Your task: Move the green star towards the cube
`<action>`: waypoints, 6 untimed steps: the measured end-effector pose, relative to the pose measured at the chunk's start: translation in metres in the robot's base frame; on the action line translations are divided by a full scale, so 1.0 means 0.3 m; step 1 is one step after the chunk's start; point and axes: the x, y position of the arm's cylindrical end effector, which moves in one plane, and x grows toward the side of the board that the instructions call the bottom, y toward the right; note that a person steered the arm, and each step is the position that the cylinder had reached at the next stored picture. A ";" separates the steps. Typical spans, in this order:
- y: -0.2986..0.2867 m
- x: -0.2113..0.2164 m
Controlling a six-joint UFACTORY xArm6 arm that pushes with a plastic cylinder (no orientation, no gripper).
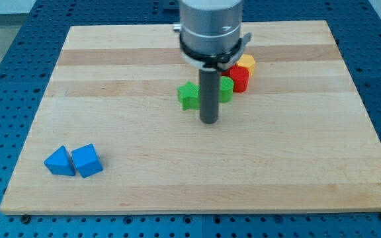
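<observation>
A green star (188, 95) lies on the wooden board, just above the middle. My tip (209, 120) stands just to the star's lower right, close to it. A second green block (225, 89) sits right of the rod, partly hidden by it. A red block (239, 79) touches that green block on its right, and a yellow block (247, 63) sits just above the red one. A blue cube (86, 160) lies at the view's bottom left, with a blue triangular block (59, 161) touching its left side.
The wooden board (197, 172) lies on a blue perforated table (5, 79). The arm's grey and black body (210, 30) hangs over the board's top middle and hides part of the blocks behind it.
</observation>
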 end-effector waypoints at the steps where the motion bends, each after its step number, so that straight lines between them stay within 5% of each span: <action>1: 0.029 -0.060; 3: -0.058 -0.190; 6: -0.275 -0.093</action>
